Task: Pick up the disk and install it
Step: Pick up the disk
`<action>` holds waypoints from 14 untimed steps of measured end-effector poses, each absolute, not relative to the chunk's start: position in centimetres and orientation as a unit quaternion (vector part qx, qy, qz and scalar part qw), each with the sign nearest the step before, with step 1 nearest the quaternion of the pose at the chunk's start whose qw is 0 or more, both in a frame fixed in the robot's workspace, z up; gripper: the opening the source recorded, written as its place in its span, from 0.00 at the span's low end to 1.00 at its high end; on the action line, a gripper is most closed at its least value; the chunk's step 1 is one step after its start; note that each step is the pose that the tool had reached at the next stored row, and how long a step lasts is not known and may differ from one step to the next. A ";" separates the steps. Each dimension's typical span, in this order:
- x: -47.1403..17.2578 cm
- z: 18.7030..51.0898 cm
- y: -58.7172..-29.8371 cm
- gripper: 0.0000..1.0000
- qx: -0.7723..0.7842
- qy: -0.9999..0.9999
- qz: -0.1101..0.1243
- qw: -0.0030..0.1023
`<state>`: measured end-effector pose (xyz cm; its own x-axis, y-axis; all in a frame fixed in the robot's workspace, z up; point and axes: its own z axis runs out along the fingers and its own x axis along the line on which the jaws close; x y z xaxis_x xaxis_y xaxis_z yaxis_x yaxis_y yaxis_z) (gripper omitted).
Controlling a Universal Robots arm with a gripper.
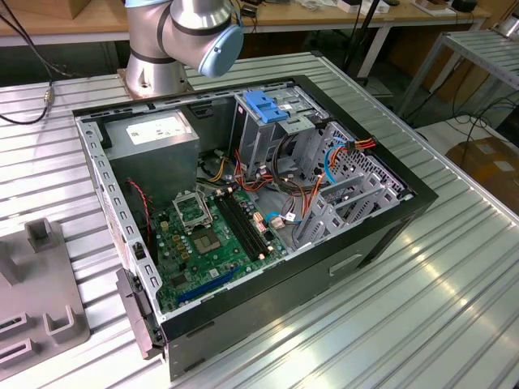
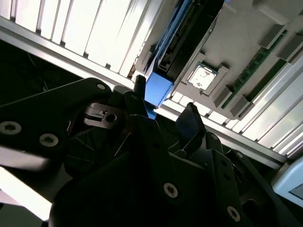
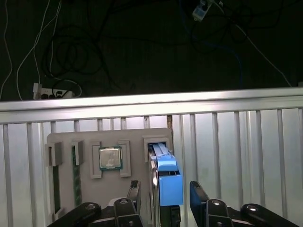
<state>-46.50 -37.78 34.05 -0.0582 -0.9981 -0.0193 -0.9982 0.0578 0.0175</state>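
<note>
The gripper [image 3: 164,193] was observed low over a grey fixture tray [image 3: 132,137] resting on the slatted metal table [image 3: 236,142]. Its two dark fingers [image 3: 135,196] stood apart, one on each side of the disk [image 3: 168,182]. The first wrist view showed a narrow gap on both sides, so they gripped nothing.

The disk stood on edge in a slot of the tray, with the blue carrier frame along its upper edge. A processor chip [image 3: 110,157] sat in a recess of the same tray just beside the disk's slot. A green memory module [image 3: 75,172] lay in a slot beyond the chip, near the tray's far side.

The second wrist view showed the same from beside the gripper [image 2: 164,101]. The blue end of the disk [image 2: 158,90] lay between the fingers [image 2: 190,120], with the processor chip [image 2: 202,76] close beyond it.

In the exterior view, an open computer case [image 1: 340,271] lay on its side on the table [image 1: 438,324]. Its motherboard [image 1: 207,239] was exposed. A metal drive cage [image 1: 280,134] at the case's far end carried a blue latch piece [image 1: 266,105]. The arm's base [image 1: 154,57] stood behind the case
</note>
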 end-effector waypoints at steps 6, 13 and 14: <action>-46.5 32.9 -37.7 0.53 -0.686 0.727 0.013 0.001; -46.5 32.8 -37.7 0.53 -0.686 0.727 0.013 0.001; -46.5 32.8 -37.7 0.53 -0.686 0.727 0.013 0.001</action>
